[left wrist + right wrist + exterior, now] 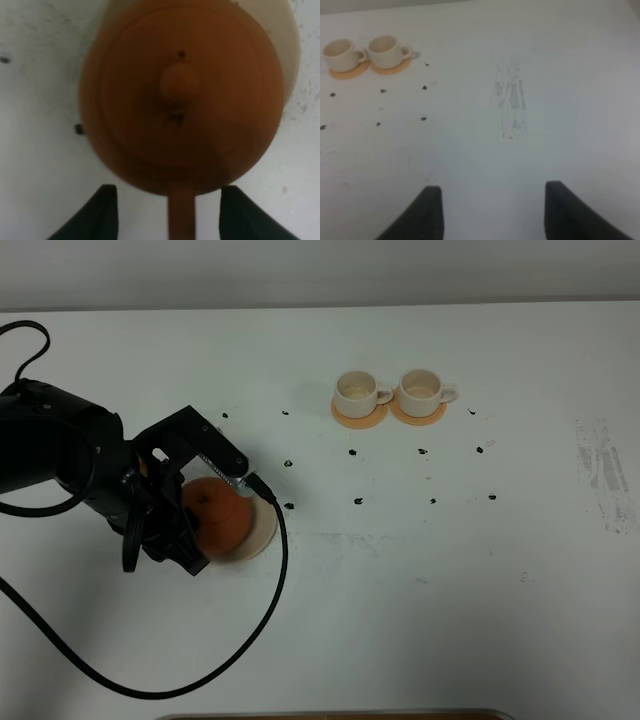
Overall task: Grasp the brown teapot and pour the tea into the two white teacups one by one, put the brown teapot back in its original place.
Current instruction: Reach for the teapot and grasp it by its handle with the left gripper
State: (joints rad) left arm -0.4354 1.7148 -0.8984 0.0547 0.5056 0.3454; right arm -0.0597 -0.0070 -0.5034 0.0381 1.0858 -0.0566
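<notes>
The brown teapot sits on its pale beige disc coaster at the left of the table. My left gripper is low over it and open. Its dark fingers straddle the teapot's handle with a gap on each side. The two white teacups stand side by side on small orange coasters at the back centre, and also show in the right wrist view. My right gripper hangs open over bare table.
Small black marks dot the white table between the teapot and the cups. A grey scuffed patch lies at the far right. The left arm's black cable loops over the table in front of the teapot.
</notes>
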